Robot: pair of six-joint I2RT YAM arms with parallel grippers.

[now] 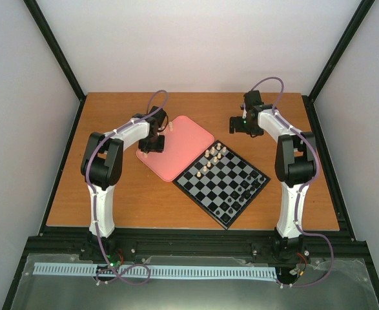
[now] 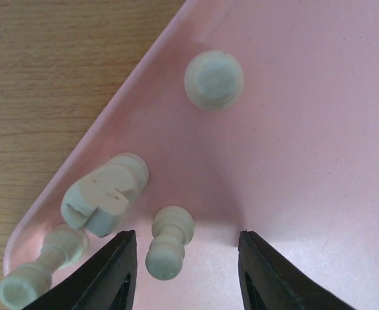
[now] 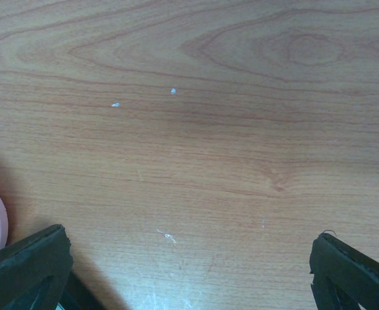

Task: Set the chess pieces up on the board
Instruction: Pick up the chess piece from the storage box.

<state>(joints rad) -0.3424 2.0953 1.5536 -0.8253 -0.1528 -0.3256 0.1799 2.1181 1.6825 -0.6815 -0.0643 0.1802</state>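
Several cream chess pieces stand in the left corner of the pink tray point(image 2: 318, 129). A small pawn point(image 2: 170, 242) stands upright between the fingers of my left gripper point(image 2: 186, 240), nearer the left finger point(image 2: 112, 271); neither finger touches it, so the gripper is open. A notched piece point(image 2: 105, 197) and another piece point(image 2: 40, 268) stand to the left, and one point(image 2: 214, 79) stands farther off. The board point(image 1: 205, 194) holds several cream pieces point(image 1: 212, 155) at its far corner. My right gripper point(image 3: 189, 258) is wide open over bare wood.
Small black pieces point(image 1: 242, 192) stand along the board's near right side. The pink tray point(image 1: 189, 139) touches the board's far left edge. The tray's raised rim point(image 2: 112, 123) runs just left of the standing pieces. Black frame posts border the wooden table point(image 1: 112, 200).
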